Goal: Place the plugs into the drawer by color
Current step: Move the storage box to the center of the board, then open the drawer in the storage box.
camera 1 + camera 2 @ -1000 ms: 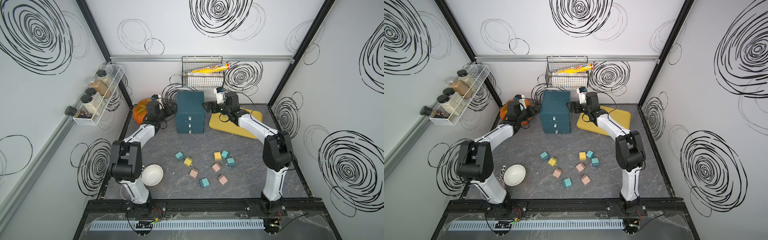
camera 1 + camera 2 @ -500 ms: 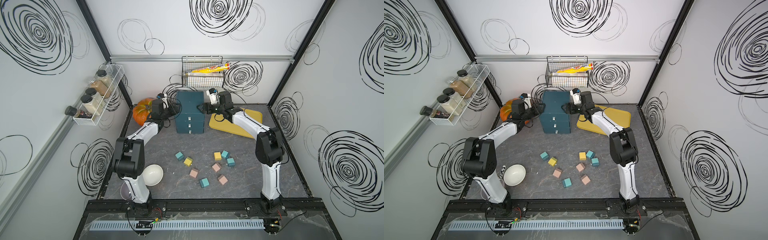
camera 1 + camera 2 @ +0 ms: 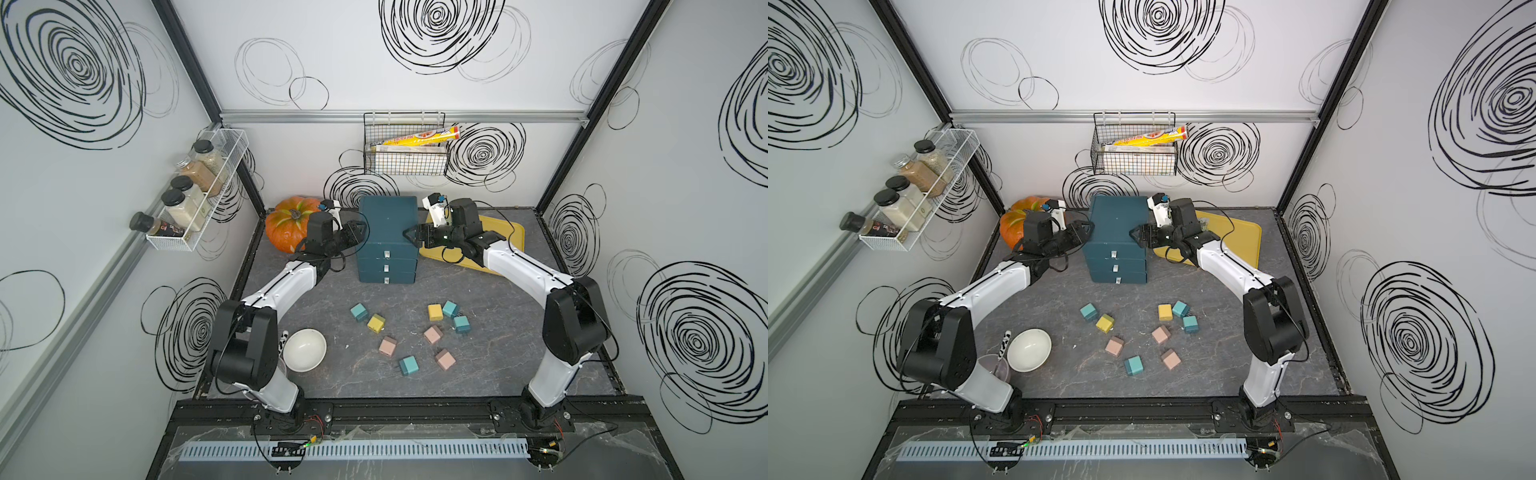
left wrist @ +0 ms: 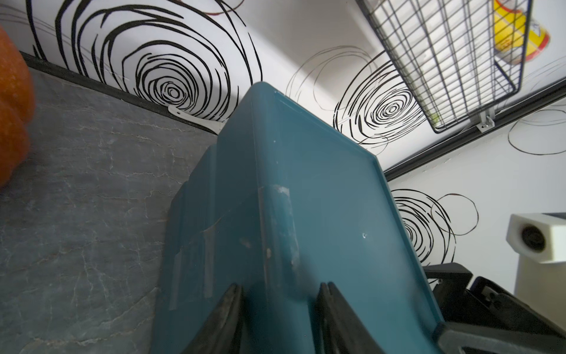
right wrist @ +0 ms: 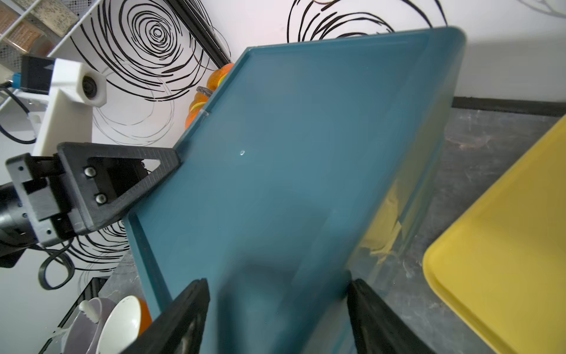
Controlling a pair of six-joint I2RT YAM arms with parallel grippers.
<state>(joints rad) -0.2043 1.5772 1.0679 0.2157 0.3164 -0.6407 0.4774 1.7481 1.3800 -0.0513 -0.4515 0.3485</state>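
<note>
In both top views your drawer (image 3: pixel 387 232) (image 3: pixel 1119 232) stands at the back of the worktop (image 3: pixel 498 365), its three fronts flush, between the pumpkin (image 3: pixel 286 226) and the yellow tray (image 3: pixel 509 232). The left gripper (image 3: pixel 360 236) meets its top edge on one side and the right gripper (image 3: pixel 409 237) on the other. The plugs (image 3: pixel 432 334), nine of them, lie loose mid-worktop, well apart from the drawer.

In the left wrist view, your left jaws stand part-way apart astride the drawer's (image 4: pixel 306 214) top edge. You cannot tell whether they pinch it.

In the right wrist view, your right jaws gape wide astride the opposite edge of the drawer (image 5: pixel 306 153).
</note>
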